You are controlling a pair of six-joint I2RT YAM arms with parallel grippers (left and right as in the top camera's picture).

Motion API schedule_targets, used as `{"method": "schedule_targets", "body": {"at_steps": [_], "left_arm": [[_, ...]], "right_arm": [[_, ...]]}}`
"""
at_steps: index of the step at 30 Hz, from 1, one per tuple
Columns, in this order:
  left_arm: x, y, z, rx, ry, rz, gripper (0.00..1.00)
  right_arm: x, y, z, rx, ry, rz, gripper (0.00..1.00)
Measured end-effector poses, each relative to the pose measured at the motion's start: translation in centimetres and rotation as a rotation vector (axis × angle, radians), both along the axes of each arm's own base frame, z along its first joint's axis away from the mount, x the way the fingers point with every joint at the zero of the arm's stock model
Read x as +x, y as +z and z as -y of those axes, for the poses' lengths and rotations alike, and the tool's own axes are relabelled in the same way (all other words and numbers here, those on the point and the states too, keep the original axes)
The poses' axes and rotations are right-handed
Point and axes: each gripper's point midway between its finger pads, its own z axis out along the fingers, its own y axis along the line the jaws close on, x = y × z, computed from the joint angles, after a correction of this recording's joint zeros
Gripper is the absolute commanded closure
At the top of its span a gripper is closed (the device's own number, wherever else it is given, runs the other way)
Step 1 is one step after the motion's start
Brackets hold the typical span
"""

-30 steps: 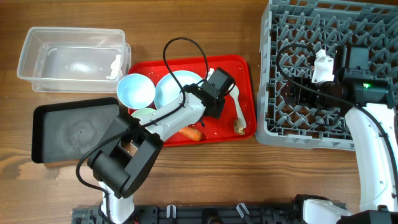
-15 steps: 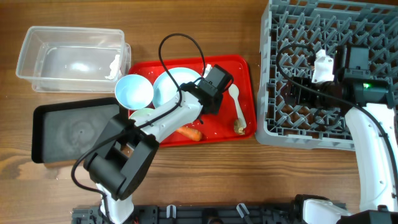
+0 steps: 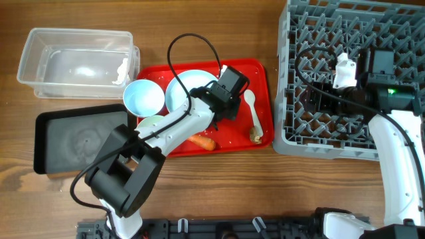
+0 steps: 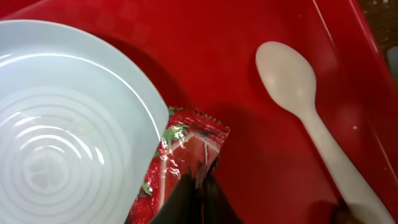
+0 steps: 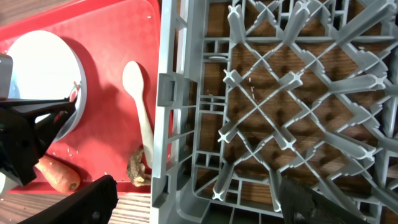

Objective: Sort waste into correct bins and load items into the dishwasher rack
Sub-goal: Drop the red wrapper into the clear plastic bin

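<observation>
From above, the left gripper (image 3: 224, 109) is down over the red tray (image 3: 262, 70). The pale blue plate (image 3: 186, 89) is just to its left, the white spoon (image 3: 252, 109) just to its right, and the carrot (image 3: 202, 141) nearer the robot. The right gripper (image 3: 322, 99) hangs over the dishwasher rack (image 3: 332, 26).

In the left wrist view, the left gripper's fingers (image 4: 186, 202) are pressed together, pinching the near edge of the crumpled wrapper (image 4: 183, 155). The wrapper is straight ahead of them, lifted off the tray, against the plate's rim.

In the right wrist view, the right gripper's fingers (image 5: 93, 198) are spread wide and grip nothing, with the rack's pegs below. The spoon and a brown food bit (image 5: 137, 168) lie to its left, beyond the rack wall.
</observation>
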Motion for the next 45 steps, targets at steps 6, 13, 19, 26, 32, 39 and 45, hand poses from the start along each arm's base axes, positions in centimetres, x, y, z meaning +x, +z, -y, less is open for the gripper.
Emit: {"method": "schedule_targets", "body": {"at_steps": [6, 13, 19, 26, 32, 39, 45], "left_arm": [[-0.2, 0.1, 0.2, -0.013, -0.008, -0.008, 0.96], [1.9, 4.3, -1.9, -0.036, 0.063, 0.095, 0.96], [5.3, 11.0, -7.8, -0.112, 0.217, 0.239, 0.96], [9.4, 14.1, -18.0, -0.126, 0.461, 0.350, 0.96], [11.8, 16.0, -26.3, -0.135, 0.641, 0.460, 0.96], [12.0, 16.7, -33.3, -0.113, 0.785, 0.510, 0.86], [11.7, 15.6, -34.8, -0.098, 0.819, 0.483, 0.83]], "right_arm": [[0.0, 0.0, 0.0, 0.000, 0.000, 0.000, 0.14], [0.0, 0.0, 0.0, -0.002, -0.001, 0.000, 0.14], [0.0, 0.0, 0.1, -0.003, -0.001, 0.000, 0.14], [0.0, 0.0, 0.1, -0.003, -0.001, 0.000, 0.14], [0.0, 0.0, 0.1, -0.003, -0.001, 0.000, 0.14], [0.0, 0.0, 0.1, -0.003, -0.001, 0.000, 0.14], [0.0, 0.0, 0.1, -0.003, -0.001, 0.000, 0.14]]}}
